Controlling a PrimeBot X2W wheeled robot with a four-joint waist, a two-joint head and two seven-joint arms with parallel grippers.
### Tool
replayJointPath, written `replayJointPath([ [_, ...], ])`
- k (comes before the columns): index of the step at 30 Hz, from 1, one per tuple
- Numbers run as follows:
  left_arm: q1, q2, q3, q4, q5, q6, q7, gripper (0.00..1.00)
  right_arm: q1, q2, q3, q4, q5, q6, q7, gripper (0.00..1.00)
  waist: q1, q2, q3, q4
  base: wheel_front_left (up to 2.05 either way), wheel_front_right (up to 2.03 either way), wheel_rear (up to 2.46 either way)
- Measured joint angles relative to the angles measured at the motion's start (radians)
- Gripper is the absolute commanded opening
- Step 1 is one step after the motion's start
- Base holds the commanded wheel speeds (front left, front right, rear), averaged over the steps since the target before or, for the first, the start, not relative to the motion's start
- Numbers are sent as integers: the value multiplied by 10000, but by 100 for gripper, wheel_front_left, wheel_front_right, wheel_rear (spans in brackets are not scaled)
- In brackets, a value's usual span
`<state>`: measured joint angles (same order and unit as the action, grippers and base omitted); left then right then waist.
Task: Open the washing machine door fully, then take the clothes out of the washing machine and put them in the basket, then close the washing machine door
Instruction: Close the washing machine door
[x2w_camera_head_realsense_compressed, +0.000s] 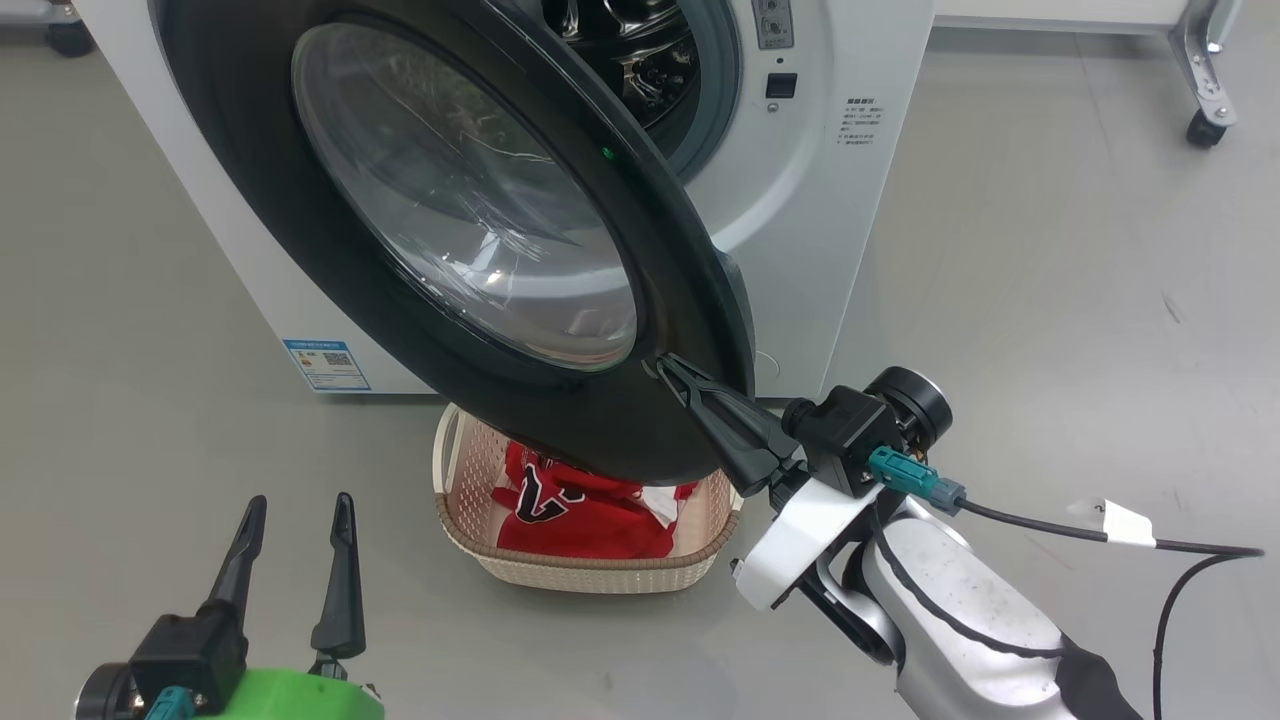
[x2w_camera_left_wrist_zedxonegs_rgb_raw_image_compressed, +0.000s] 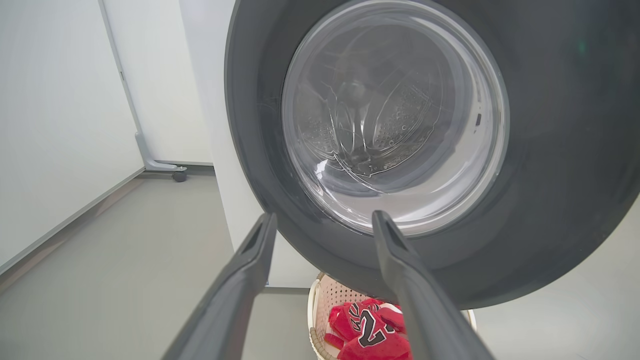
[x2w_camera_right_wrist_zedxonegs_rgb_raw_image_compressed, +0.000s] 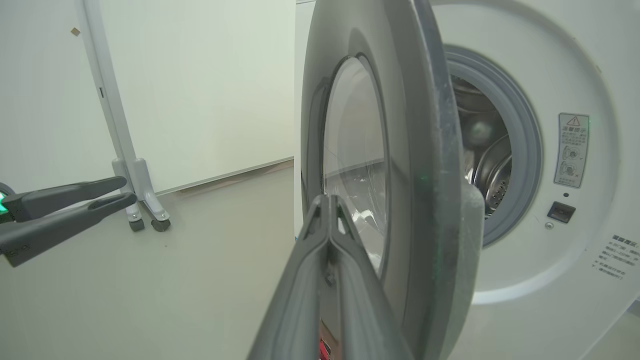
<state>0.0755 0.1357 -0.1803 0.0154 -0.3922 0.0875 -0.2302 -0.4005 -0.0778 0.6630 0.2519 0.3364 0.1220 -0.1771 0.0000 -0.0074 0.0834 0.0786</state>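
At the lower left of the head view, the left claw (x2w_camera_head_realsense_compressed: 300, 500) hangs with its two dark fingers spread apart, holding nothing. Just beyond it and to its right, the basket (x2w_camera_head_realsense_compressed: 580, 578) sits on the grey floor (x2w_camera_head_realsense_compressed: 1050, 300), cream with a brown woven-look rim. The clothes (x2w_camera_head_realsense_compressed: 590, 515) lie crumpled inside it: a red jersey with white patches and dark lettering.

The right claw (x2w_camera_head_realsense_compressed: 668, 365) has its fingers pressed together, tips by the lower right rim of the door's window, probably touching it. The door is round and glossy black with a bulging clear window. It stands partly open and overhangs the basket. Behind the right claw is the white washing machine (x2w_camera_head_realsense_compressed: 800, 200), with its grey rubber ring and steel drum (x2w_camera_head_realsense_compressed: 640, 50).
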Motion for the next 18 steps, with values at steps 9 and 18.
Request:
replayJointPath([
  [9,-210,-4,-38,-94,123,15,-2,100,-363,6,-84,857,142,0,40,0,0,0,291,133,0,0,0],
  [18,-360,-17,-42,-157,155,54,-12,100,-924,19,-211,1471,257,2,29,0,0,0,577,214,0,0,0],
])
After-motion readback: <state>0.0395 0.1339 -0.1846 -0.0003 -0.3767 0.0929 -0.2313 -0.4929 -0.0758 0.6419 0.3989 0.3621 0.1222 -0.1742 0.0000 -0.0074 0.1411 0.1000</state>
